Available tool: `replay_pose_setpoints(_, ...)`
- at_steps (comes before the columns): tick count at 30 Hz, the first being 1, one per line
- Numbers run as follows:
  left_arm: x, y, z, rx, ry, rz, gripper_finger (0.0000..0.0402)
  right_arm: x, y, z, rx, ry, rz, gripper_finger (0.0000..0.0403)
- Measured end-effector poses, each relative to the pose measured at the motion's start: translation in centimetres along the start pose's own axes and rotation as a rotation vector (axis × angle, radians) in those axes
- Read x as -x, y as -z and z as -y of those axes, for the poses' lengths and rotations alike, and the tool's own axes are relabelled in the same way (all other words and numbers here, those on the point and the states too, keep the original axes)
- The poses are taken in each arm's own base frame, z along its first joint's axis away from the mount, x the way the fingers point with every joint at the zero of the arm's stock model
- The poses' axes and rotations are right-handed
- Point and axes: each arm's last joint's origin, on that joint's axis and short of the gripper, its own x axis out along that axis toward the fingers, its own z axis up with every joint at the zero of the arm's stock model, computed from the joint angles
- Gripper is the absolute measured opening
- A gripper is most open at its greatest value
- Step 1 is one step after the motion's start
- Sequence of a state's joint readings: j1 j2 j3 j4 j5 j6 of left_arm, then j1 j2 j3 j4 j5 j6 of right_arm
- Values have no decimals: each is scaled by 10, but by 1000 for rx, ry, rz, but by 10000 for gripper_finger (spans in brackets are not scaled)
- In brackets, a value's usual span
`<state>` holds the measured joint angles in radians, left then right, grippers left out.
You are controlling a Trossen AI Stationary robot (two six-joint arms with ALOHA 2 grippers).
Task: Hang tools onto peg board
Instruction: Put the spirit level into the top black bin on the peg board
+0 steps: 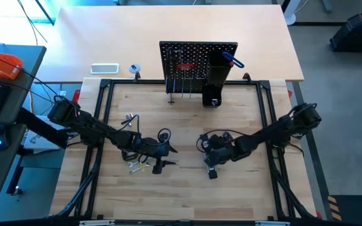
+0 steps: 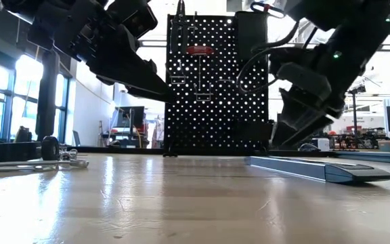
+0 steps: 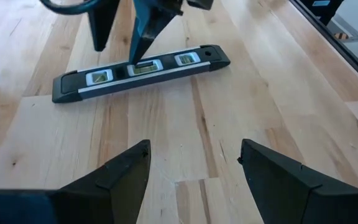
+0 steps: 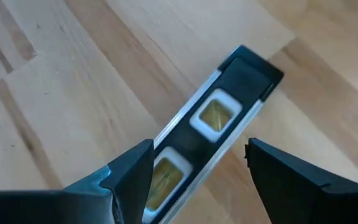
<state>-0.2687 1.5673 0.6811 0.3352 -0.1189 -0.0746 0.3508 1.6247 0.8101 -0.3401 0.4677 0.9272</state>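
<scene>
The peg board (image 1: 198,66) stands upright at the table's far edge. A red-handled screwdriver (image 1: 184,64) hangs on it, and a blue loop-handled tool (image 1: 233,61) sticks out of its box holder. The black-and-silver bar (image 3: 140,71) lies flat on the wood near the table's middle. My right gripper (image 4: 199,149) hovers open just above the bar (image 4: 219,115), tilted downward, a finger on either side and clear of it, as the low view shows (image 2: 296,129). To the bar's left, my left gripper (image 3: 194,149) is open, empty and pointing toward it.
Several loose silver and black tools lie on the left part of the table (image 1: 134,164) (image 1: 129,118) and show in the low view (image 2: 66,156). A black frame rail (image 1: 105,125) runs around the work area. A white item (image 1: 104,68) lies to the left of the board.
</scene>
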Motion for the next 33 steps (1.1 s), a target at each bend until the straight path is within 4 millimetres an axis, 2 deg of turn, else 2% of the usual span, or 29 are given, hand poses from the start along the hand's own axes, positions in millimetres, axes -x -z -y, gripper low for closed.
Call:
replay_pose_setpoints(8, 0, -1, 0, -15, 1, 8, 243, -6, 7, -10, -50, -15, 41, 252)
replay_pose_setpoints(17, 0, -1, 0, -14, 2, 6, 243, -26, 17, -12, -69, 50, 42, 252)
replay_pose_setpoints(23, 0, -1, 0, -7, 1, 6, 243, -28, 18, -11, -58, 78, 70, 249)
replay_pose_setpoints(27, 0, -1, 0, -7, 1, 7, 243, -28, 18, -10, -25, 94, 73, 224)
replay_pose_setpoints(33, 0, -1, 0, -5, 1, 7, 243, -26, 18, -10, 80, 102, 58, 155)
